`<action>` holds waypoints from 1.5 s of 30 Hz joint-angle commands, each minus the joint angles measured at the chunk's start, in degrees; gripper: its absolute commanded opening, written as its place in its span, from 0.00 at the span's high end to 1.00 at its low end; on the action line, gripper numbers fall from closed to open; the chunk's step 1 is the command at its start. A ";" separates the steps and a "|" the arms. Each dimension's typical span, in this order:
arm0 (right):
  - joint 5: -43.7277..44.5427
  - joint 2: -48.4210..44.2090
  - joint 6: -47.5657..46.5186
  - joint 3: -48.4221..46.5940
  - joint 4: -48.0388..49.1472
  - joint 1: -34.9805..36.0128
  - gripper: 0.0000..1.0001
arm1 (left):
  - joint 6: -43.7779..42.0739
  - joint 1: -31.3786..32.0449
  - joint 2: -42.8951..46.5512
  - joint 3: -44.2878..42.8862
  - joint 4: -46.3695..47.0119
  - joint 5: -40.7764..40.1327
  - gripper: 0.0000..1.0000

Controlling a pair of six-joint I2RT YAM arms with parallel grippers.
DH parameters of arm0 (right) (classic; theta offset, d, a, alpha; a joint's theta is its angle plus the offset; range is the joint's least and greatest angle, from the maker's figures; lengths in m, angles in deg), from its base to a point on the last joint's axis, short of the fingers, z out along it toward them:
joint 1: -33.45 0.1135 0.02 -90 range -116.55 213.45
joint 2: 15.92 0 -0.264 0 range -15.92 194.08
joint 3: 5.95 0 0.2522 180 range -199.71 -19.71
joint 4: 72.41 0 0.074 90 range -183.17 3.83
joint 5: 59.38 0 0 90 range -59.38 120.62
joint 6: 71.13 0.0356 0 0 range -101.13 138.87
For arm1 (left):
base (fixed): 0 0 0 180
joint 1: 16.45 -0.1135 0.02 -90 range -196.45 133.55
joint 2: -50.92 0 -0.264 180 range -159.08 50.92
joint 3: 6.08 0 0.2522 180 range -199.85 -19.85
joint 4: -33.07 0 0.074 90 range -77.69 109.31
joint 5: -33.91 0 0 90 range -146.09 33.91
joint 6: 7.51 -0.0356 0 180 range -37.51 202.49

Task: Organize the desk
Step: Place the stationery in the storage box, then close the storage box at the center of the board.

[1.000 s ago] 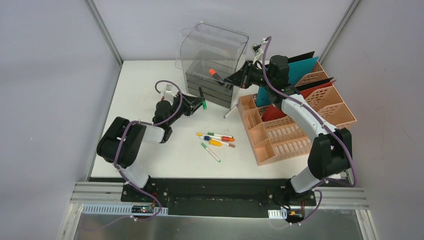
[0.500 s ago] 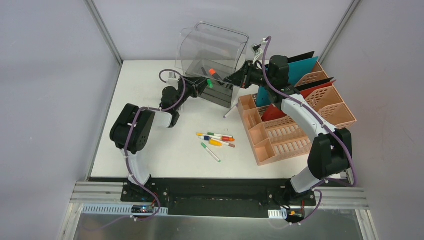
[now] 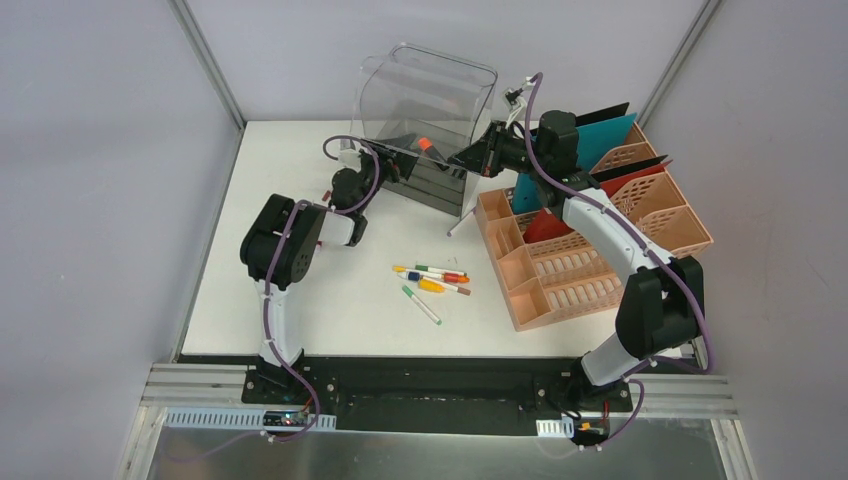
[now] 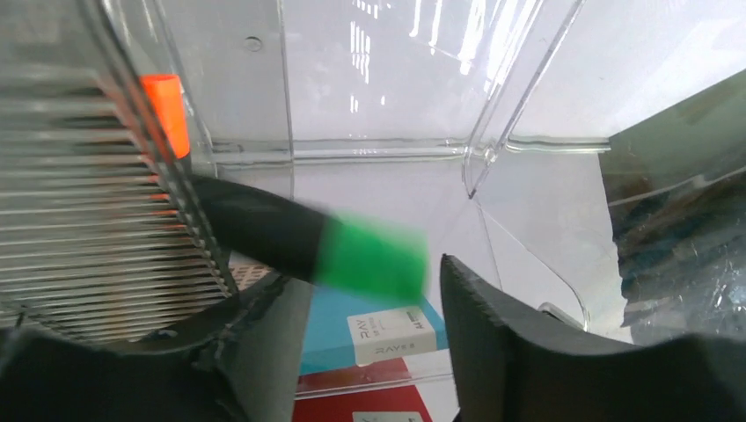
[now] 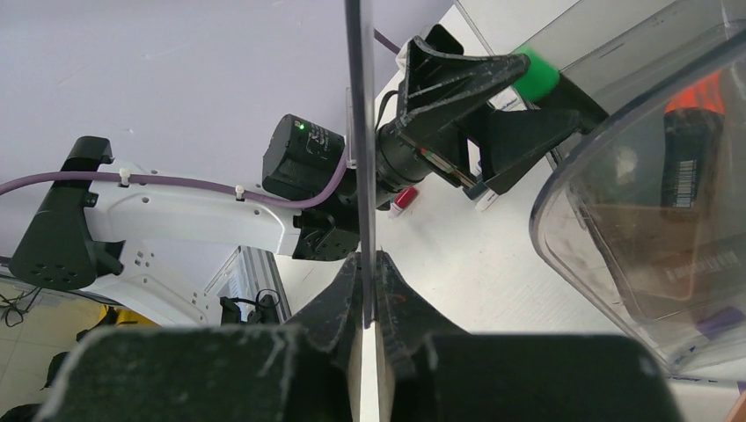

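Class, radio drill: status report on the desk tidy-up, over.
Left gripper open, green-capped marker loose in clear box. Right gripper shut on box's clear panel. Desk: pens scattered centre. Nothing in the way.

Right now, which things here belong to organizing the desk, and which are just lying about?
Job: green-capped marker; orange-capped marker; clear drawer box, gripped by the right fingers; loose markers on the desk.
Lying about: peach file rack; teal folder; red folder.

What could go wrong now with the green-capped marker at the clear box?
The green-capped marker lies loose between the open jaws of the left gripper and may drop outside the clear box. The right gripper is clamped on the box's thin clear wall; any tug could tilt or shift the box.
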 commanded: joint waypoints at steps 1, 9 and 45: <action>-1.20 -2.98 0.84 -0.63 2.73 -0.32 0.94 | -1.33 -0.43 0.39 -2.16 5.13 -1.16 0.41; -1.11 -3.23 0.66 -0.42 2.72 -0.27 0.94 | -1.34 -0.43 0.59 -0.91 7.35 0.45 0.43; 1.25 -4.80 -6.23 1.85 -2.19 -0.32 0.77 | -45.90 -12.62 29.05 43.98 6.36 12.65 0.41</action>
